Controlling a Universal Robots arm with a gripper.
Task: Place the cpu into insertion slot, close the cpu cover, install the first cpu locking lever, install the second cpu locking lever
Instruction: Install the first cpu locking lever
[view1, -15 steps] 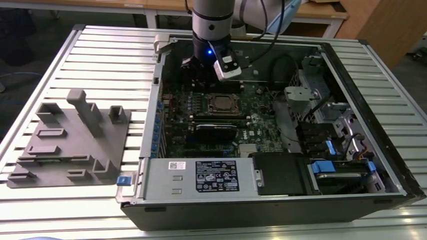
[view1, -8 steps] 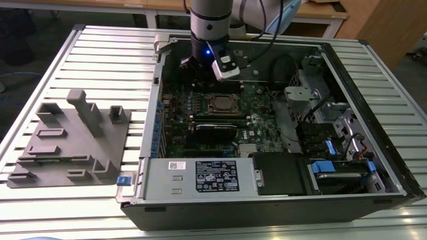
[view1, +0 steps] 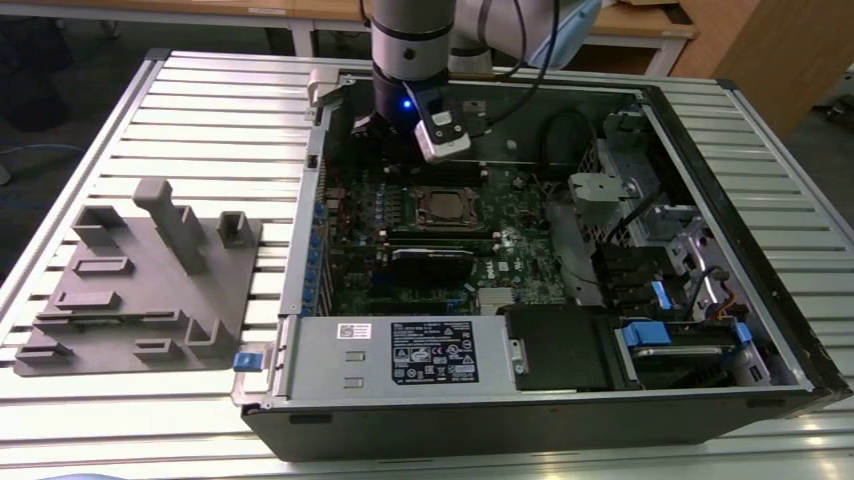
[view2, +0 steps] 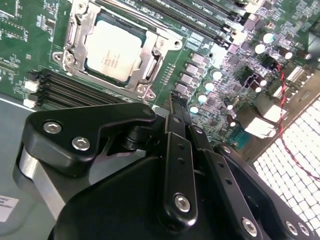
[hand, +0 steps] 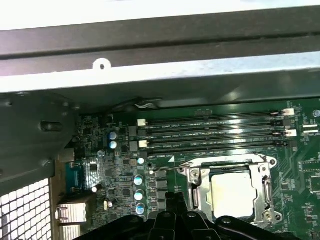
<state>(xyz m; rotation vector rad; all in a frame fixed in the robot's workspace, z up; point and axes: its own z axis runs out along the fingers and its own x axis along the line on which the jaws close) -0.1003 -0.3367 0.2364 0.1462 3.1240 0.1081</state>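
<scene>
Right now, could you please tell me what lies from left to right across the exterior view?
Grey holder block → small blue clip → cpu socket → silver bracket → blue drive latch.

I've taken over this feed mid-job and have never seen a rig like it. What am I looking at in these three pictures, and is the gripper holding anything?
The machine is a single robot arm reaching down into an open computer case that lies on a slatted table. The exterior view comes from a camera off the arm that takes in the whole scene. A grey fixture tray sits on the table towards that view's left. The two wrist views come from cameras riding on the arm, looking past the black gripper at the green circuit board. In both wrist views the cpu sits in the insertion slot, with the cpu cover lying flat around it. The gripper is shut, holds nothing and is close beside the socket.
</scene>
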